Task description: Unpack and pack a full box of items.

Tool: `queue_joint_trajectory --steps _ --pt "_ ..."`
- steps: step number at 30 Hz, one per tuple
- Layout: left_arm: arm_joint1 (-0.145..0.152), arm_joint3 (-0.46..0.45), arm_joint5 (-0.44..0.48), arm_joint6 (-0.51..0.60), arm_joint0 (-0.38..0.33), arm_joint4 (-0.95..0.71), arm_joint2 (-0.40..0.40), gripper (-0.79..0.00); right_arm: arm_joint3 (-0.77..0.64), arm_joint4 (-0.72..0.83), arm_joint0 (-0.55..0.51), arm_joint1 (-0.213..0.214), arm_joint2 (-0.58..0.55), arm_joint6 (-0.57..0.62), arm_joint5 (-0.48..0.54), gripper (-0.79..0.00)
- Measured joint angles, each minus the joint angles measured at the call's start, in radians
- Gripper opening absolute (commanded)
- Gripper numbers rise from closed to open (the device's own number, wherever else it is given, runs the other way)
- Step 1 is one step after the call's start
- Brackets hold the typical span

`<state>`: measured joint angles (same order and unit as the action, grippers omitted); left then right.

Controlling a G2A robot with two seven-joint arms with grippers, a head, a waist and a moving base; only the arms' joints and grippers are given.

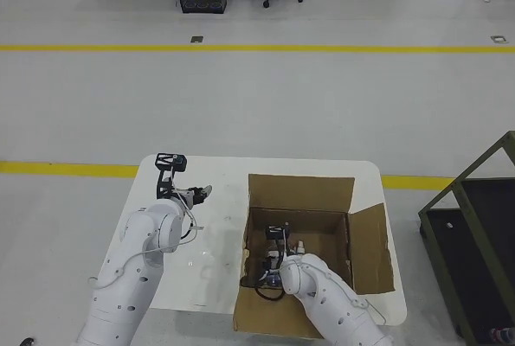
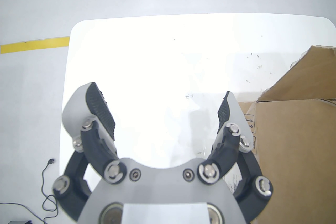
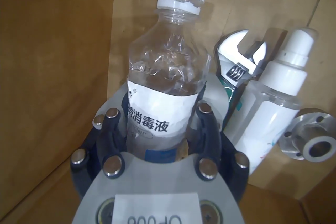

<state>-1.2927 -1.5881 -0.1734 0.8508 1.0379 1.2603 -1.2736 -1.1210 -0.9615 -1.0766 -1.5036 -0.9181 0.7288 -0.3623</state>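
Note:
An open cardboard box stands on the white table, its flaps folded out. My right gripper is down inside the box, shut on a clear plastic bottle with a white cap and white label. Beside the bottle lie an adjustable wrench, a white spray bottle and a metal flange. In the top view the right arm reaches into the box. My left gripper hangs open over the bare table to the left of the box, with nothing between its fingers.
The table's left and far parts are bare. A green metal frame stands on the floor to the right of the table. Yellow lines cross the floor. A black cable lies on the floor by the table's left edge.

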Motion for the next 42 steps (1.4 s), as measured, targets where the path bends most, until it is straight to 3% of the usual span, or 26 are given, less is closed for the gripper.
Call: queue_joint_trajectory --steps 5,11,17,24,31,33,34,42 --pt "0.0 0.0 0.0 0.0 0.0 0.0 0.0 0.0 -0.04 -0.006 -0.017 0.004 -0.017 -0.016 -0.006 -0.785" --pt "0.0 0.0 0.0 0.0 0.0 0.0 0.0 0.0 -0.182 -0.05 -0.081 0.024 -0.065 -0.015 -0.022 -0.785" --pt "0.0 0.0 0.0 0.0 0.0 0.0 0.0 0.0 -0.46 -0.168 -0.208 0.061 -0.147 0.011 -0.019 -0.785" --pt "0.0 0.0 0.0 0.0 0.0 0.0 0.0 0.0 -0.774 -0.316 -0.389 0.106 -0.257 -0.004 0.134 -0.785" --pt "0.0 0.0 0.0 0.0 0.0 0.0 0.0 0.0 -0.788 -0.337 -0.421 0.112 -0.275 -0.015 0.155 -0.785" --pt "0.0 0.0 0.0 0.0 0.0 0.0 0.0 0.0 -0.788 -0.337 -0.421 0.112 -0.275 -0.015 0.155 -0.748" --pt "0.0 0.0 0.0 0.0 0.0 0.0 0.0 0.0 -0.788 -0.337 -0.421 0.112 -0.275 -0.015 0.155 -0.785" --pt "0.0 0.0 0.0 0.0 0.0 0.0 0.0 0.0 -0.849 -0.327 -0.428 0.118 -0.322 -0.056 0.179 -0.785"
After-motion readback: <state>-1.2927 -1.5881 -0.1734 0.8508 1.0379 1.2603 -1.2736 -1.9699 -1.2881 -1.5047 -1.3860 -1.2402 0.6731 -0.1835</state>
